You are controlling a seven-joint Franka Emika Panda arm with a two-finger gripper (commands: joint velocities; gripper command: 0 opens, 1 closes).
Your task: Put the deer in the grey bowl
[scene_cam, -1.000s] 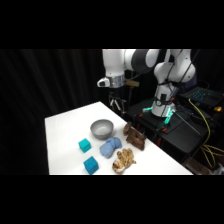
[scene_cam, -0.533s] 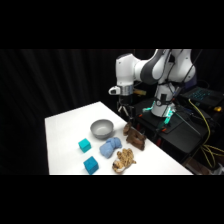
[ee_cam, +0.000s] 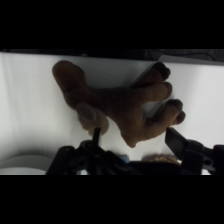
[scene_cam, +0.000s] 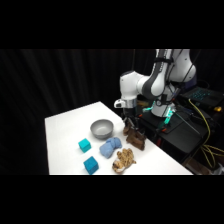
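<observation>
While the jaws stand spread, the deer [ee_cam: 122, 107] lies below them on the table [ee_cam: 30, 110].

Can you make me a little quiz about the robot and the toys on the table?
1. True or false: the small dark brown toy deer is already inside the round grey metallic bowl.
2. How many teal cubes are on the white table? A) one B) two C) four
3. Fill in: in the wrist view, the open gripper is above the ____.

Key: 1 false, the deer lies on the table beside the bowl. 2 B. 3 deer.
</observation>
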